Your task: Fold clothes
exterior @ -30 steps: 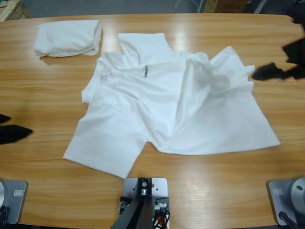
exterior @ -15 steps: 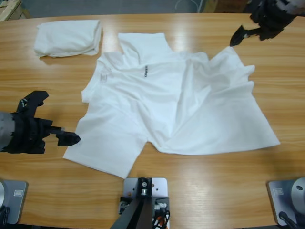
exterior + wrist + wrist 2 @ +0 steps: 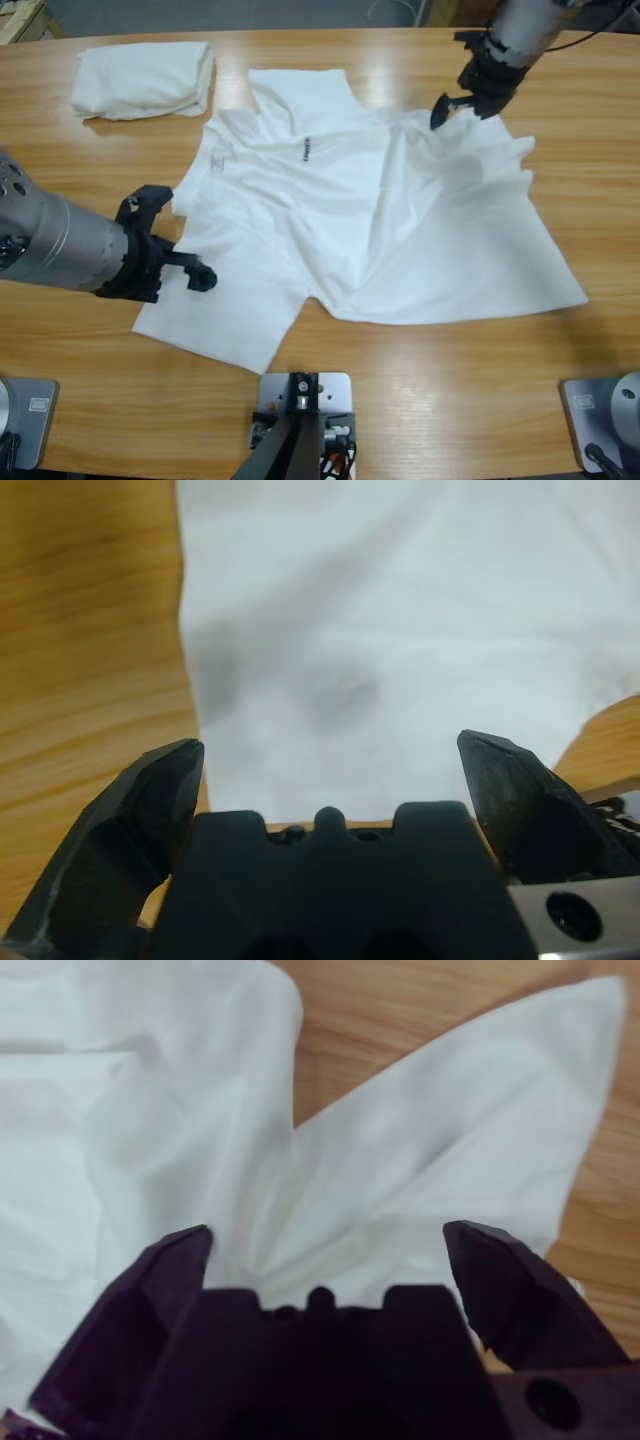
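Wood grain runs the length of your surface [image 3: 90,420], and on it lie two white garments. Your left end effector [image 3: 185,272] sits over the near-left part of the spread T-shirt [image 3: 340,220], jaws parted, with nothing between them; the left wrist view [image 3: 330,770] confirms the wide gap and shows plain white cloth below, with bare wood on one side and a sliver of it on the other. Your right end effector [image 3: 455,105] is at the far-right part of that same T-shirt, jaws also spread and gripping nothing; its wrist view [image 3: 325,1240] shows what the high view cannot: a pointed flap of fabric lying over the wood and a deep fold beside it, right under the jaws.

You'll see the left arm [image 3: 60,245] come in from the left edge as a thick silver barrel angled toward the shirt, its rear cut off by the frame. The right arm [image 3: 525,20] drops in from the far edge near the right corner, with only its wrist visible.

The spread T-shirt fills the middle of the surface, rumpled and bunched toward the right, with a small dark line of lettering [image 3: 306,148] too small to read. A folded T-shirt [image 3: 145,78] rests at the far-left corner, well apart from both end effectors. Whether either end effector touches the cloth is not clear from any view.
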Robot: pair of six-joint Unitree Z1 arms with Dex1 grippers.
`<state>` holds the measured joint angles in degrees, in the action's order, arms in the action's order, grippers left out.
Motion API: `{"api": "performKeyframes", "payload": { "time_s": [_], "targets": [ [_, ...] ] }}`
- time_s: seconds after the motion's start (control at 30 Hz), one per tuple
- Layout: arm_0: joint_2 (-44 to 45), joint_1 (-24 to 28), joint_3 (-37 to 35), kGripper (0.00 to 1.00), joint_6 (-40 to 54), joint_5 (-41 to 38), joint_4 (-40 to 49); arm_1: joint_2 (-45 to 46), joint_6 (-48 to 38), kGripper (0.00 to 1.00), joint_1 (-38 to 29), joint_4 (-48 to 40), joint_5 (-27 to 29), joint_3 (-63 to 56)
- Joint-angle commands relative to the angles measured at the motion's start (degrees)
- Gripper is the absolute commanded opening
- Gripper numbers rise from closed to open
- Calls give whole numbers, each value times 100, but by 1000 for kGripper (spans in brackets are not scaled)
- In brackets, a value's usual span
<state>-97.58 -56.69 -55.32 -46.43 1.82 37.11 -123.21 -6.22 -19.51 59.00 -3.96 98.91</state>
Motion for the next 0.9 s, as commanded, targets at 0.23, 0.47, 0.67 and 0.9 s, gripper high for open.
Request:
{"api": "performKeyframes", "payload": {
  "time_s": [0.23, 0.47, 0.67, 0.9],
  "targets": [
    [-279, -142, -83, 991, 99, -161, -73, -1347, -222, 949, 527, 50, -254, 828],
    [-687, -149, -207, 996, 72, -182, -64, -1439, -195, 948, 580, 112, -238, 916],
    [-1142, -149, -302, 996, 141, -182, -64, -1346, -194, 946, 580, 147, -208, 902],
    [-1408, -147, -190, 992, 204, -395, -29, -1448, -194, 950, 580, 129, -175, 930]
  ]
}}
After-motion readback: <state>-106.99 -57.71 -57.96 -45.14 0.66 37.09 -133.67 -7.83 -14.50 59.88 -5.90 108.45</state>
